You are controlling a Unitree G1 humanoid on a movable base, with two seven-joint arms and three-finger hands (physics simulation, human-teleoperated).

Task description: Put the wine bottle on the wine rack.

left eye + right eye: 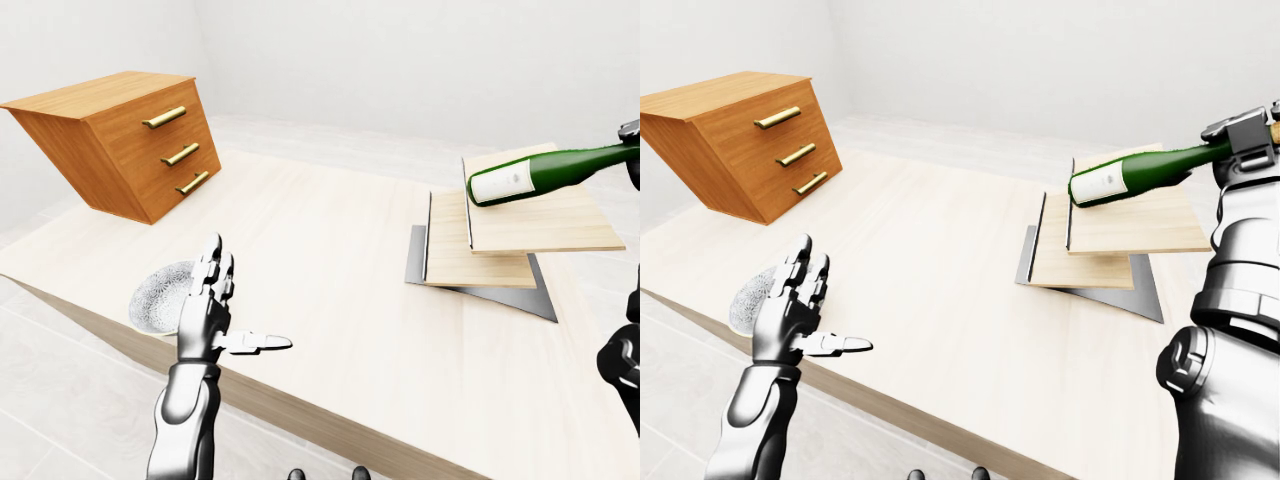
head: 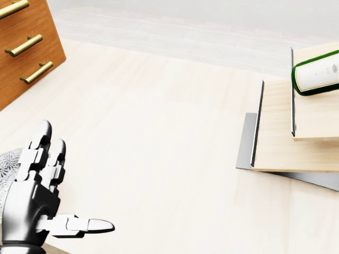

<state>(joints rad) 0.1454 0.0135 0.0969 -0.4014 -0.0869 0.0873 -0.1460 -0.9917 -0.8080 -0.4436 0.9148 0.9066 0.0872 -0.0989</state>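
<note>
Dark green glass wine bottle (image 1: 1140,176) held by neck in clenched right hand (image 1: 1247,140), hovering over stepped pale-wood wine rack (image 1: 1120,238), upper right. Not yet set down. Left hand (image 1: 790,315) splayed, empty.

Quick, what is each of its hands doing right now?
Left hand: open, fingers spread, holding nothing.
Right hand: shut on the neck of the wine bottle, carrying it over the wine rack.

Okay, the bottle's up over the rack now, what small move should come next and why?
Probably lower the right hand a little. It grips the bottle by the neck and holds it nearly level above the rack's top board, base end toward the view's left. It does not look set down yet, so easing it down comes before letting go. The left hand is open and away.
</note>
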